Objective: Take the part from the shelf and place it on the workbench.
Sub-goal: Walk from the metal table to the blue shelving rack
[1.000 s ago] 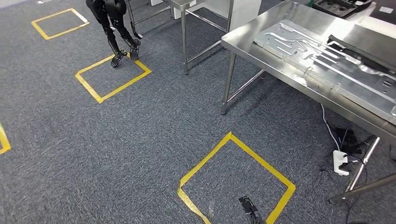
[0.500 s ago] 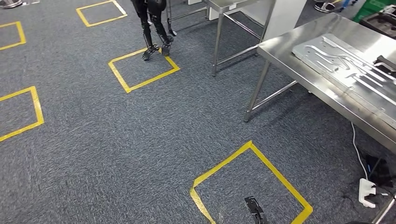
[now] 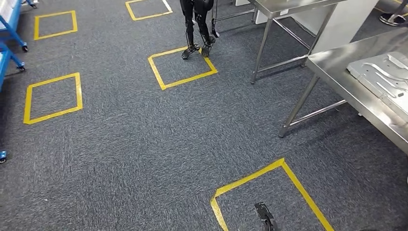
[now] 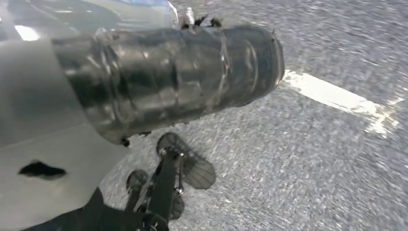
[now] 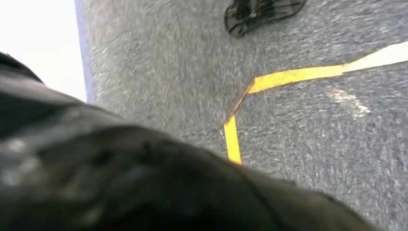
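Observation:
A steel workbench stands at the right of the head view, and a stamped silver metal panel lies flat on it. Part of a blue wheeled shelf frame shows at the far left edge; I see no part on it from here. In the left wrist view my left hand appears as a dark wrapped cover hanging over the carpet, its fingers hidden. My right hand is a dark blurred mass close to the right wrist camera, fingers also hidden. Neither hand visibly holds anything.
Grey carpet carries several yellow taped squares, one right below me and one ahead. Another robot's black legs stand at that far square. A second steel table is at the back right.
The camera has turned left: the workbench and panel slid toward the right edge, and the blue shelf frame and more yellow squares came in at the left.

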Motion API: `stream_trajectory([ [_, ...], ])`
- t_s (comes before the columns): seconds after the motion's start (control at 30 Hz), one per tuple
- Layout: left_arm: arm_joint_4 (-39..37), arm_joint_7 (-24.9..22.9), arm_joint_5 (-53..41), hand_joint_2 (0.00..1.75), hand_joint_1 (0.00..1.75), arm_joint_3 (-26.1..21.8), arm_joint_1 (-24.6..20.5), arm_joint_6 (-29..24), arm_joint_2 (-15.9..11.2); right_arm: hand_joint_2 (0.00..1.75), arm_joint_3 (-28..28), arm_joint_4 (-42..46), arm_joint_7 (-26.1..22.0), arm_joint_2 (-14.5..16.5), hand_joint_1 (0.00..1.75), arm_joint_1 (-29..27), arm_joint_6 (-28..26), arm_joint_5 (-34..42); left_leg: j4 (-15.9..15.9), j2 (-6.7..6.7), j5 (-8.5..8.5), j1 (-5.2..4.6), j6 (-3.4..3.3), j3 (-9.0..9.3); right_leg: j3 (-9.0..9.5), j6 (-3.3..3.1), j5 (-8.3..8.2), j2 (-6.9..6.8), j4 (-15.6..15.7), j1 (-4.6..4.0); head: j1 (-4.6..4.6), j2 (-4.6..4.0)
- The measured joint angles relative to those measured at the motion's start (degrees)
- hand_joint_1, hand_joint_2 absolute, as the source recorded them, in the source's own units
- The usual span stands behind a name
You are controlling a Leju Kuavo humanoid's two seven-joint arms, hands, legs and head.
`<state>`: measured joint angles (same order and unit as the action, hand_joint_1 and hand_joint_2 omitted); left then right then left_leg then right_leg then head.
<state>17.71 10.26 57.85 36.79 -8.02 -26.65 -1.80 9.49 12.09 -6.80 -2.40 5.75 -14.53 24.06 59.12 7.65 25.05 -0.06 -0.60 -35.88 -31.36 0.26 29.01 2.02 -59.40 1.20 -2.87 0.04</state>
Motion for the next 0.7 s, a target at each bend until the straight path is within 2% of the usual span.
stream_trajectory([
  [0.07,0.8,-1.1,0.0,0.0,0.0,0.0,-0.7,-1.1,-0.1,0.0,0.0,0.0,-0.2,0.0,0.0,0.1,0.2,-0.4,3.0,-2.78,1.78,-0.07,0.47,-1.52,0.41,-0.78,-0.31,-1.45,0.4,0.05,0.24,0.0],
  [0.1,1.3,-1.4,-0.1,0.0,0.0,0.0,-0.9,-1.3,-0.1,0.0,0.0,0.0,-0.2,0.0,0.0,0.0,0.3,-0.5,6.3,-4.76,3.51,-0.06,0.66,-2.97,0.47,-1.04,-0.34,-2.19,0.5,-0.05,0.37,-0.01],
  [0.13,1.7,-1.4,-0.1,0.0,0.0,0.0,-1.2,-1.4,-0.1,0.0,0.0,0.0,-0.2,0.0,0.0,-0.1,0.4,-0.6,10.0,-6.06,5.33,0.02,0.87,-4.79,0.48,-1.25,-0.28,-2.93,0.5,-0.17,0.48,-0.01],
  [0.17,2.1,-1.5,-0.1,0.0,0.0,0.0,-1.3,-1.4,-0.1,0.0,0.0,0.0,-0.2,0.0,0.0,-0.1,0.5,-0.6,13.6,-6.72,6.69,0.14,1.03,-6.49,0.49,-1.36,-0.18,-3.76,0.5,-0.26,0.47,-0.01],
  [0.2,2.4,-1.5,-0.1,0.0,0.0,0.0,-1.3,-1.5,-0.1,0.0,0.0,0.0,-0.2,0.0,0.0,-0.2,0.5,-0.6,15.6,-7.07,7.1,0.22,1.14,-7.45,0.53,-1.41,-0.07,-4.53,0.5,-0.3,0.47,-0.01],
  [0.23,2.5,-1.5,0.0,0.0,0.0,0.0,-1.2,-1.6,-0.1,0.0,0.0,0.0,-0.2,0.0,0.0,-0.2,0.6,-0.6,15.8,-7.26,6.63,0.26,1.18,-7.53,0.61,-1.42,0.05,-5.21,0.5,-0.3,0.48,-0.01],
  [0.27,2.7,-1.5,0.0,0.0,0.0,0.0,-1.0,-1.7,-0.1,0.0,0.0,0.0,-0.2,0.0,0.0,-0.2,0.6,-0.6,13.4,-7.67,5.04,0.27,1.13,-6.24,0.79,-1.35,0.22,-5.94,0.5,-0.3,0.48,-0.01],
  [0.33,2.9,-1.4,0.1,0.0,0.0,0.0,-1.0,-1.6,-0.2,0.0,0.0,0.0,-0.2,0.1,0.0,-0.2,0.6,-0.7,5.5,-10.06,1.76,-0.11,0.68,-1.95,1.3,-0.98,0.71,-7.32,0.4,-0.42,0.49,-0.01],
  [0.37,3.0,-1.5,0.0,0.0,0.0,0.0,-1.1,-1.4,-0.2,0.0,0.0,0.0,-0.2,0.1,0.0,-0.2,0.6,-0.6,2.1,-11.16,0.73,-0.36,0.3,-0.13,1.52,-0.68,0.98,-8.02,0.4,-0.54,0.45,-0.01],
  [0.4,3.0,-1.6,-0.1,0.0,0.0,0.0,-1.3,-1.3,-0.2,0.0,0.0,0.0,-0.2,0.1,0.0,-0.1,0.6,-0.5,0.5,-11.81,0.57,-0.63,-0.05,0.71,1.7,-0.39,1.2,-8.65,0.5,-0.67,0.39,-0.01],
  [0.43,3.1,-2.0,-0.3,0.0,0.0,0.0,-1.6,-1.1,-0.2,0.0,0.0,0.0,-0.2,0.1,0.0,0.0,0.6,-0.3,0.1,-11.65,0.8,-0.91,-0.35,0.86,1.87,-0.11,1.37,-9.31,0.6,-0.76,0.33,-0.01],
  [0.47,3.1,-2.6,-0.5,0.0,0.0,0.0,-1.8,-1.2,-0.2,0.0,0.0,0.0,-0.2,0.1,0.0,0.2,0.5,0.0,-0.1,-10.82,0.71,-0.87,-0.69,0.82,2.1,0.17,1.48,-9.96,0.7,-0.8,0.27,-0.01],
  [0.5,3.1,-3.2,-0.8,0.0,0.0,0.0,-2.1,-1.3,-0.2,0.0,0.0,0.0,-0.2,0.0,0.0,0.3,0.6,0.2,-0.4,-10.04,0.6,-0.79,-0.98,0.95,2.28,0.48,1.73,-9.8,0.6,-0.7,0.22,-0.01],
  [0.53,3.1,-3.7,-1.0,0.0,0.0,0.0,-2.4,-1.5,-0.1,0.0,0.0,0.0,-0.3,0.0,0.0,0.4,0.6,0.4,-0.7,-9.3,0.45,-0.65,-1.3,1.13,2.15,0.77,2.29,-8.64,0.0,-0.6,0.19,-0.01],
  [0.57,3.1,-4.2,-1.2,0.0,0.0,0.0,-2.9,-1.7,-0.1,0.0,0.0,0.0,-0.3,0.0,0.0,0.4,0.6,0.6,-1.1,-8.6,0.25,-0.45,-1.68,1.32,1.38,1.01,3.36,-6.88,-1.8,-0.52,0.1,-0.01],
  [0.6,3.1,-4.4,-1.5,0.0,0.0,0.0,-3.4,-1.9,0.0,0.0,0.0,0.0,-0.4,0.0,0.0,0.3,0.6,0.7,-1.3,-7.89,0.13,-0.32,-2.0,1.47,-0.07,1.18,4.87,-4.75,-4.7,-0.38,0.02,-0.01],
  [0.63,3.1,-4.6,-1.7,0.0,0.0,0.0,-3.9,-2.0,0.1,0.0,0.0,0.0,-0.5,-0.1,0.0,0.2,0.7,0.8,-1.4,-7.18,0.09,-0.31,-2.23,1.48,-2.05,1.25,6.48,-3.23,-8.4,-0.37,-0.05,-0.02],
  [0.67,3.1,-4.6,-1.9,0.0,0.0,0.1,-4.3,-2.1,0.1,0.0,0.0,0.0,-0.5,-0.2,0.0,0.1,0.8,0.9,-1.4,-6.39,0.08,-0.33,-2.41,1.47,-4.14,1.33,7.7,-2.52,-12.1,-0.36,-0.1,-0.01],
  [0.7,3.1,-4.6,-2.0,0.0,0.0,0.1,-4.6,-2.3,0.2,0.0,0.0,0.0,-0.4,-0.3,0.0,0.0,0.9,1.0,-1.3,-5.49,0.1,-0.34,-2.46,1.5,-5.71,1.42,7.93,-2.22,-14.5,-0.3,-0.11,-0.01],
])
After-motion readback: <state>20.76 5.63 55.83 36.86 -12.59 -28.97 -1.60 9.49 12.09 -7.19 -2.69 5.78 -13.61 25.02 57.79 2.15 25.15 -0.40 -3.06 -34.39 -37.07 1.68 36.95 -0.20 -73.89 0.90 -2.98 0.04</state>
